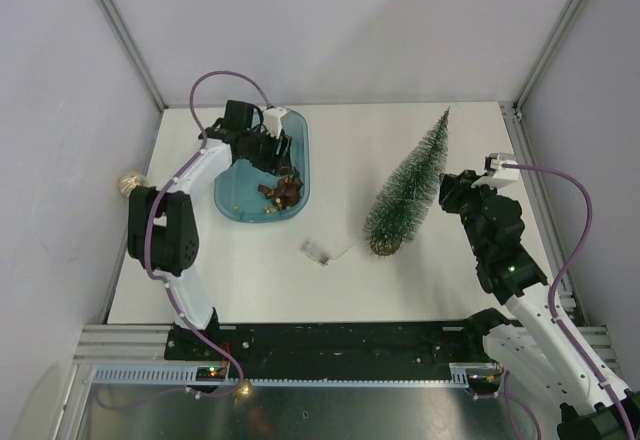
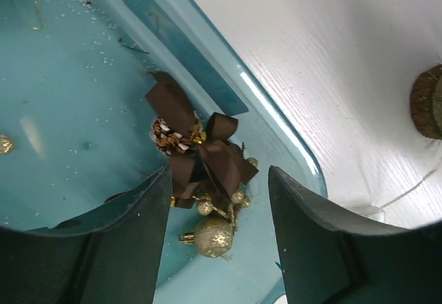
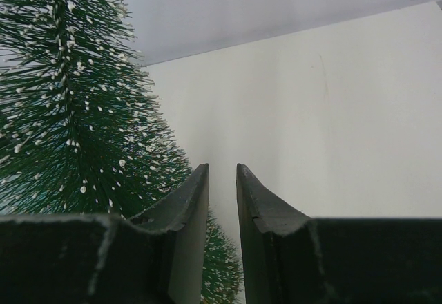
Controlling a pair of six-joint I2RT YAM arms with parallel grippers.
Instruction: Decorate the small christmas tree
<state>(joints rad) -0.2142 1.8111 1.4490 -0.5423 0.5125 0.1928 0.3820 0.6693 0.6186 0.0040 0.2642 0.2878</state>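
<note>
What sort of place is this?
Probably a robotics lab cell: left arm and right arm bolted to a white table, bare walls on metal framing, the small christmas tree as prop.

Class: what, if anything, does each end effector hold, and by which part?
Nothing is held. The left end effector is open over the bow ornament; the right end effector is empty beside the small christmas tree.

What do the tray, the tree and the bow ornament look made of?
The tray: translucent teal plastic, glossy; light glints along its rim. The small christmas tree: dark green bristles, probably synthetic, with white-flecked tips. The bow ornament: brown ribbon, likely satin fabric, with glittery gold balls.
</note>
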